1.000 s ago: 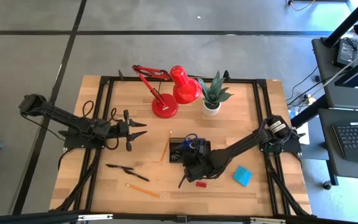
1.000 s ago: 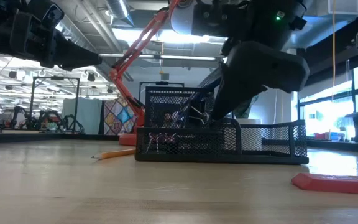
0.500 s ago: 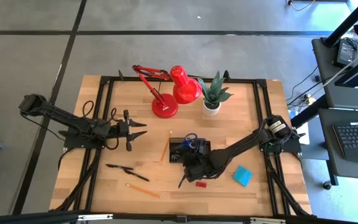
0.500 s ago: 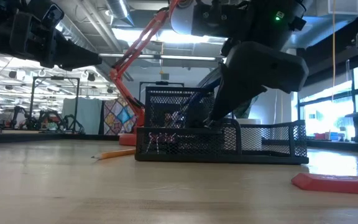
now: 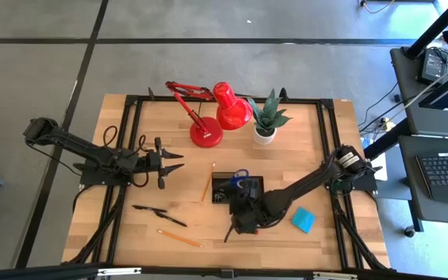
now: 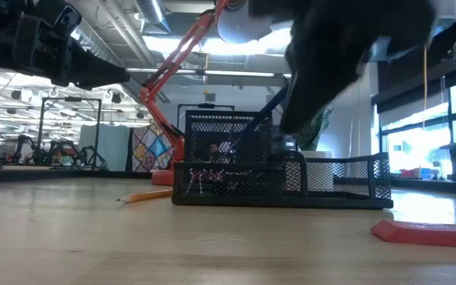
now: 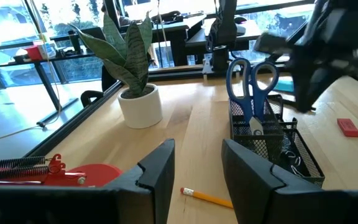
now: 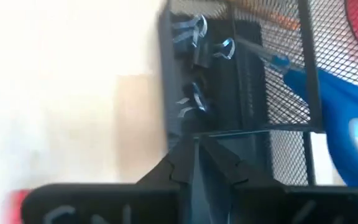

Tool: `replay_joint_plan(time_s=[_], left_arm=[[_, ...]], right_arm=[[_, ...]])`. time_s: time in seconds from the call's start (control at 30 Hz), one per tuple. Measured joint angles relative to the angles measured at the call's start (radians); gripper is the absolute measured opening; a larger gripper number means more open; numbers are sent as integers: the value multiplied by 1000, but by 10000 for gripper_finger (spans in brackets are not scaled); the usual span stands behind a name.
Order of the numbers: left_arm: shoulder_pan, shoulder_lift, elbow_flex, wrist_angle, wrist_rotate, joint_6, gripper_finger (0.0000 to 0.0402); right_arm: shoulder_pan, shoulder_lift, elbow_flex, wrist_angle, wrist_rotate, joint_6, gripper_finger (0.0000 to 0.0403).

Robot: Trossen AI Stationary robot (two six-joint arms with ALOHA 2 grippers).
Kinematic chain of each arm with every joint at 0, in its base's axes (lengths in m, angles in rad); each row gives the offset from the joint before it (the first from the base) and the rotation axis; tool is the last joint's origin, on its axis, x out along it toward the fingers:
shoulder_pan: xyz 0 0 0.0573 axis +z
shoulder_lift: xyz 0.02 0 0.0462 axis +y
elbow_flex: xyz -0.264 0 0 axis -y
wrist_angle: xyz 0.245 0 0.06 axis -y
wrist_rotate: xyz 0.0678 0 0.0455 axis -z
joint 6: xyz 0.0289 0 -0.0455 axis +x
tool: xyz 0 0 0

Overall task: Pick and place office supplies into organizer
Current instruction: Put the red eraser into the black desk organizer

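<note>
The black mesh organizer stands mid-table. Blue-handled scissors stand upright in its tall part, and metal clips lie in its low part. My right gripper hangs shut just above the organizer's near side, holding nothing. Two black pens, two pencils and a blue note pad lie on the wood. The red eraser is hidden under the arm in the high view. My left gripper waits open at the left.
A red desk lamp and a potted plant stand at the far side behind the organizer. Black frame rails run along the table's edges. Bare wood lies between the pens and the organizer.
My right gripper has risen from the organizer's low compartment and drawn a little toward the table's near edge; it now covers the red eraser in the high view. The organizer and the scissors have stayed in place.
</note>
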Motion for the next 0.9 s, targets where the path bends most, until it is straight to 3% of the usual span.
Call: replay_joint_plan(time_s=[0.4,0.63,0.9], left_arm=[[0,0,0,-15,0,0,127],[0,0,0,-17,0,0,127],[0,0,0,-22,-1,0,127]], right_arm=[[149,-14,140,-172,-34,205,40],[225,-14,94,-154,-22,352,140],[272,-14,-31,86,-11,320,214]])
